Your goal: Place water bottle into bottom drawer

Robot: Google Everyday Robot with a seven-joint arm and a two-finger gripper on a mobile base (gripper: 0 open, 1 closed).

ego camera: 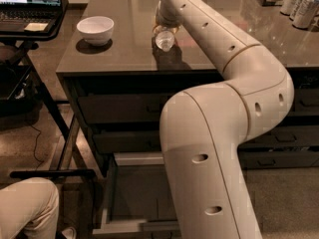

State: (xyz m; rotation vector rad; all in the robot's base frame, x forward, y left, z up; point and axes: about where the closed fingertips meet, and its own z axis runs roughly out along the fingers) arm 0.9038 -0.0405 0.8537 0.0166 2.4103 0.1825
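Spanning the view, the smooth cream arm [214, 133] bends over a glossy brown counter [119, 49]. The bottom drawer [132, 193] stands pulled out (flat dark floor). A round white bowl [95, 29] sits to the left. The clear water bottle [163, 39] lies on the counter beneath the gripper [166, 25]; whether it is gripped cannot be told.

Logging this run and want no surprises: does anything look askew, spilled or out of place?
The water bottle is tipped over, one end facing the camera, right at the gripper over the counter. The bottom drawer stands pulled open while the drawers above it are shut. The white bowl sits upright; no spill shows.
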